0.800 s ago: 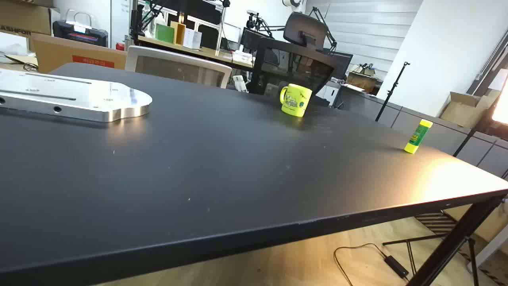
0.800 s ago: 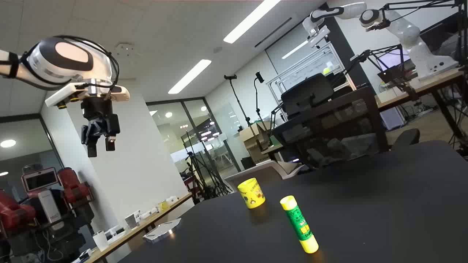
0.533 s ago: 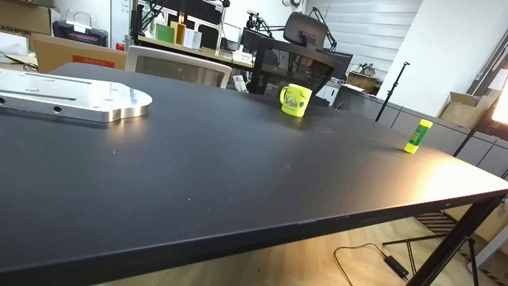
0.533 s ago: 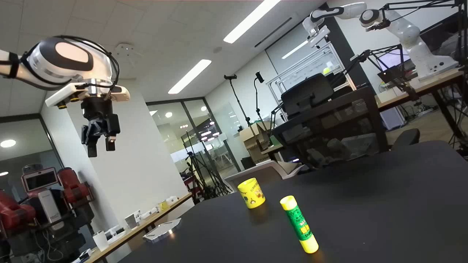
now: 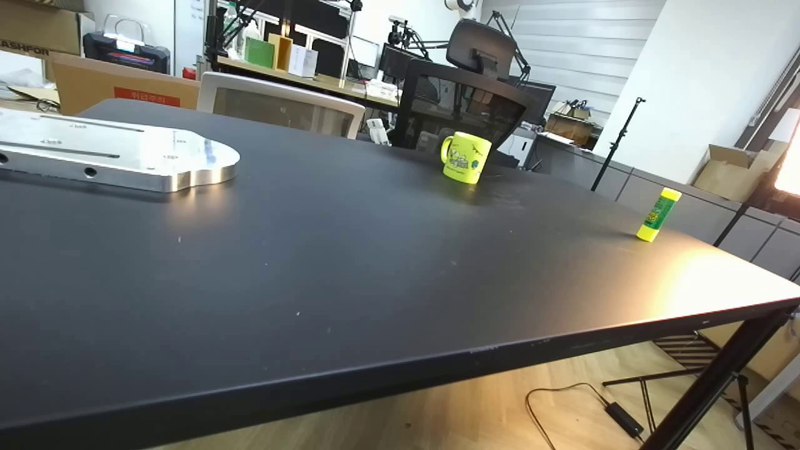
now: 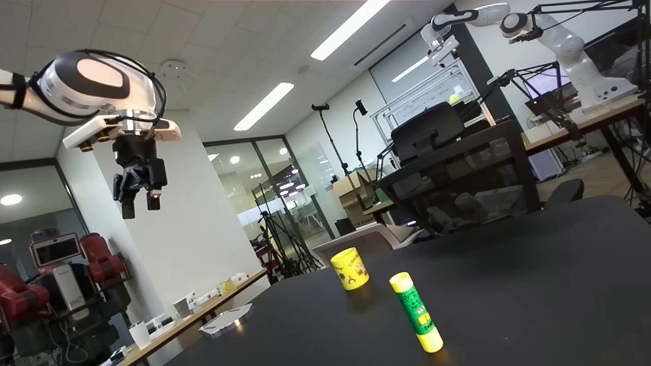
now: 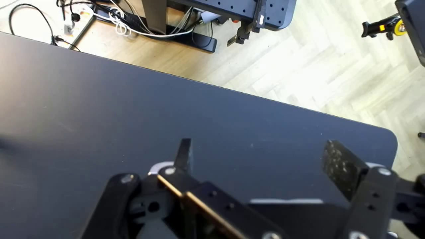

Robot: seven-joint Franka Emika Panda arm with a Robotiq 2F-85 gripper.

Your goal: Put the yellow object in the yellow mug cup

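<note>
The yellow object is a glue stick with yellow ends and a green label. It stands upright on the dark table, near its edge in an exterior view [image 5: 659, 215] and nearer the camera in an exterior view [image 6: 417, 312]. The yellow mug cup stands upright on the table in both exterior views [image 5: 465, 157] [image 6: 350, 268], apart from the glue stick; its handle shows in one of them. My gripper [image 6: 141, 207] is high above the table, well away from both. In the wrist view my gripper [image 7: 259, 149] is open and empty over bare table; neither mug nor glue stick shows there.
The dark table [image 5: 375, 262] has a straight edge and a rounded corner in the wrist view [image 7: 166, 116]. A silver metal plate [image 5: 125, 156] lies on it, seen only in the exterior views [image 6: 226, 320]. Chairs [image 6: 468, 178] stand along the table's far side.
</note>
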